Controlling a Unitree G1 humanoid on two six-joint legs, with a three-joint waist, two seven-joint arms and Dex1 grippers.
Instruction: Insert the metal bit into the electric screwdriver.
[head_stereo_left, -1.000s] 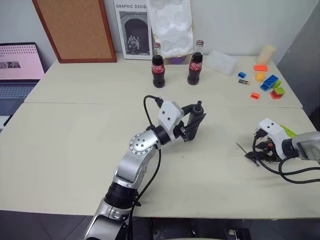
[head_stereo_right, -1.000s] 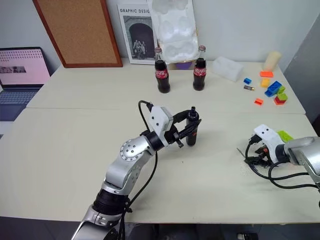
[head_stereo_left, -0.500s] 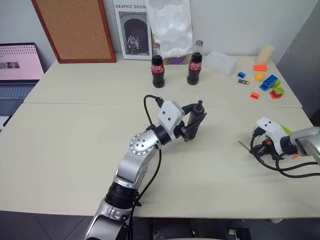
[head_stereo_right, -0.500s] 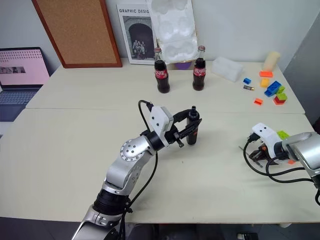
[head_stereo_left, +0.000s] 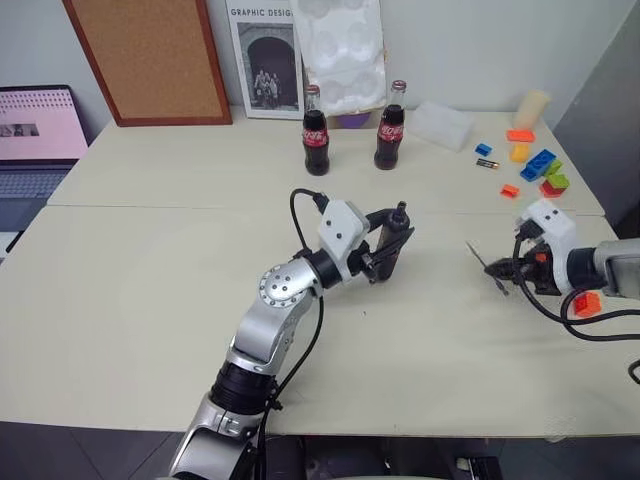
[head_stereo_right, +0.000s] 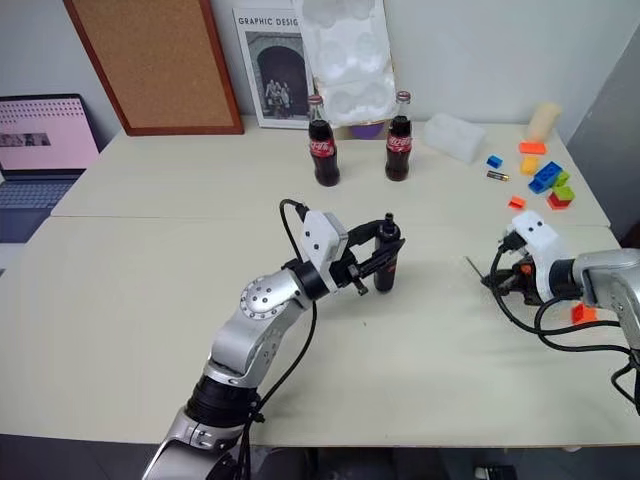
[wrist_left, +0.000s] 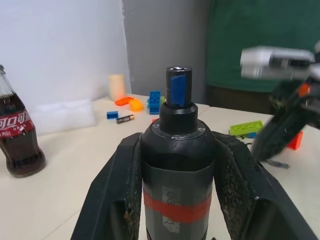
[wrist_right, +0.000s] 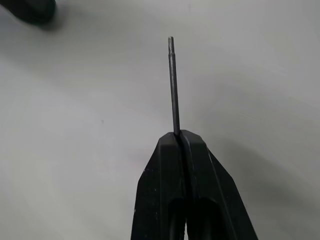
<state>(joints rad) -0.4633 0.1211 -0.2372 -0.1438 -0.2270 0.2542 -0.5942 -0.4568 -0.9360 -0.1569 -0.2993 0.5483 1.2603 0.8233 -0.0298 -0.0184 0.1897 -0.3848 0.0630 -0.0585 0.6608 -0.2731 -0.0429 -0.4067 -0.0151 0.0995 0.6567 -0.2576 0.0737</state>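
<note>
hidden: metal bit (wrist_right: 173, 85) middle inside right tool (wrist_right: 182, 136) | screwdriver (wrist_left: 178, 170) base cut off

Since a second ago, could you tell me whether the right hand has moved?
Yes. The right hand rose off the table with the metal bit, toward the electric screwdriver.

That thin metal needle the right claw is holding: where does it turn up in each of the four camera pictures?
Left eye view: the metal bit juts from the right gripper, right of centre.
Right eye view: same spot, right of centre.
Left wrist view: I cannot make it out; the right gripper is a blur at the right edge.
Right wrist view: it rises from the shut fingertips, centre.
Shared landmark: the electric screwdriver, held in the left gripper.
</note>
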